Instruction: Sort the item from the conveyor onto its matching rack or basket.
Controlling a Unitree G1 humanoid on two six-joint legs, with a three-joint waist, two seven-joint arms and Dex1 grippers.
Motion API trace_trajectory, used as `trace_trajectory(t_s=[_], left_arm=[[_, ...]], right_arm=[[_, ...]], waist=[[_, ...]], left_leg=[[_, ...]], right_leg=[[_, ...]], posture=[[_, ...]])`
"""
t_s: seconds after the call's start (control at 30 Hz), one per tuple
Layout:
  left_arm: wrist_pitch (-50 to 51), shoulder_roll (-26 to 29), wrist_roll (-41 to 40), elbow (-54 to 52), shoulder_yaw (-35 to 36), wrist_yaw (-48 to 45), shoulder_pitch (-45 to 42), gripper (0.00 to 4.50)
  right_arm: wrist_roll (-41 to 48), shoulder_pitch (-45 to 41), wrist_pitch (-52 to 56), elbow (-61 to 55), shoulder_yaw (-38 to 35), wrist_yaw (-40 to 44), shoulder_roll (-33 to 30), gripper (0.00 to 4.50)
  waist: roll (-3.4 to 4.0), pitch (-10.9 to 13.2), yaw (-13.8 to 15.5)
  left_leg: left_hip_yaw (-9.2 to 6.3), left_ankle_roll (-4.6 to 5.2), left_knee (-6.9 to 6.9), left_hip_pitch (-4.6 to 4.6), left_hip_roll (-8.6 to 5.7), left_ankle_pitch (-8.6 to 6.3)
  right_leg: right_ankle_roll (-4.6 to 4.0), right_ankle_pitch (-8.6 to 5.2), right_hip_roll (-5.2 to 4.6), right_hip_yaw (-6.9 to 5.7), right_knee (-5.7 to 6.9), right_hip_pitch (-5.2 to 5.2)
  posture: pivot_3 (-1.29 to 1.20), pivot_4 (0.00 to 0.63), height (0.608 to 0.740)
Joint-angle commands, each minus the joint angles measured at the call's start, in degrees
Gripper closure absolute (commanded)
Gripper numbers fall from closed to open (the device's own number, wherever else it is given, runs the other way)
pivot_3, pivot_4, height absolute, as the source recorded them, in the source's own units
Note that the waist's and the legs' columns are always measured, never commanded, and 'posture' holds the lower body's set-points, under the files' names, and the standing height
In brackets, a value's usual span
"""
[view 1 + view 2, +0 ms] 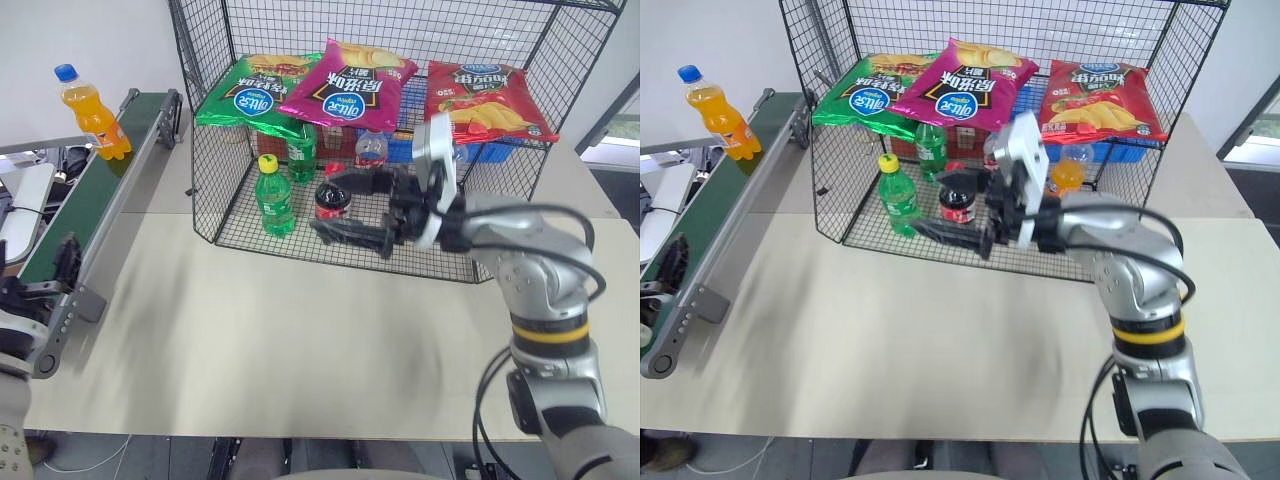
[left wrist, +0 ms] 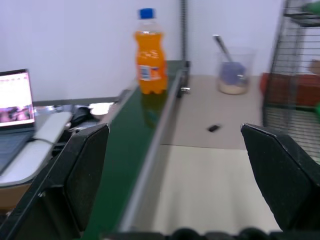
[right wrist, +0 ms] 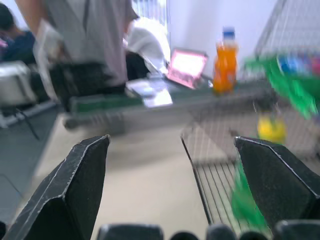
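Your orange soda bottle [image 1: 92, 112] stands upright at the far end of the conveyor [image 1: 95, 190], up at about ten o'clock in the head view, blue cap on top and nothing touching it. The green belt runs along the left edge of the beige table [image 1: 260, 340], from that far end down toward eight o'clock. Your right gripper [image 1: 352, 208] hangs above the table at about one o'clock from the view's centre, pointing toward the left, just in front of the black wire cage [image 1: 215, 130]; its two black fingers are spread wide with nothing between them, and the right wrist view shows the same broad gap, with the orange bottle far off beyond it. Your left gripper [image 2: 180, 185] looks along the conveyor rail in the left wrist view; its fingers [image 2: 87, 175] also stand wide apart and empty, with the bottle upright on the belt well ahead, near twelve o'clock. Inside the cage, three chip bags lie across the upper shelf: a green one [image 1: 255, 98], a magenta one [image 1: 352, 82] and a red one [image 1: 485, 98]. Down on the mesh floor stand a green bottle with a yellow cap [image 1: 273, 196], another green bottle [image 1: 301, 150] behind it, and a dark bottle with a red label [image 1: 331, 200]. A second orange bottle [image 1: 1067, 174] sits deeper in. In the right wrist view, a person [image 3: 92, 37] stands beyond the conveyor, near a laptop [image 3: 186, 66].
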Motion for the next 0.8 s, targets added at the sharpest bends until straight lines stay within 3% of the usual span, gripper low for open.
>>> trace_trajectory(t_s=[0.03,0.33,0.43,0.8], left_arm=[[-1.24,2.61,-0.24,2.18,3.43,-0.17,-0.84,0.0],[-2.61,8.66,0.61,12.57,6.31,-5.33,-0.88,0.0],[-3.5,10.13,1.39,14.91,5.71,-6.33,-1.96,0.0],[-5.14,15.98,4.18,23.2,2.98,-9.85,-7.16,0.0]], right_arm=[[2.43,-2.34,0.72,0.6,-1.18,1.59,0.0,0.09],[3.08,-2.8,-0.17,-1.73,0.32,5.09,-0.91,0.09],[2.83,-2.71,-0.5,-1.96,0.25,4.98,-0.73,0.09],[2.48,-1.96,-0.82,-3.85,0.18,2.97,-0.35,0.09]], waist=[[-0.03,0.0,0.24],[-0.02,0.0,-0.1],[-0.02,0.0,-0.05],[-0.02,0.01,-0.1]], left_leg=[[-0.01,0.02,0.0,-0.03,-0.01,-0.01],[-0.03,0.03,-0.06,-0.01,-0.03,-0.02],[-0.05,0.03,-0.07,-0.01,-0.03,-0.02],[-0.09,0.02,-0.13,-0.01,-0.04,-0.02]], right_leg=[[0.0,0.0,-0.06,-0.04,-0.02,0.0],[-0.02,0.0,-0.67,-0.4,0.0,-0.06],[-0.03,0.01,-0.89,-0.97,0.03,-0.11],[-0.06,0.02,-1.09,-1.08,0.03,-0.14]], posture=[[0.0,0.15,0.74],[0.0,0.15,0.74],[0.0,0.15,0.74],[0.0,0.15,0.74]])
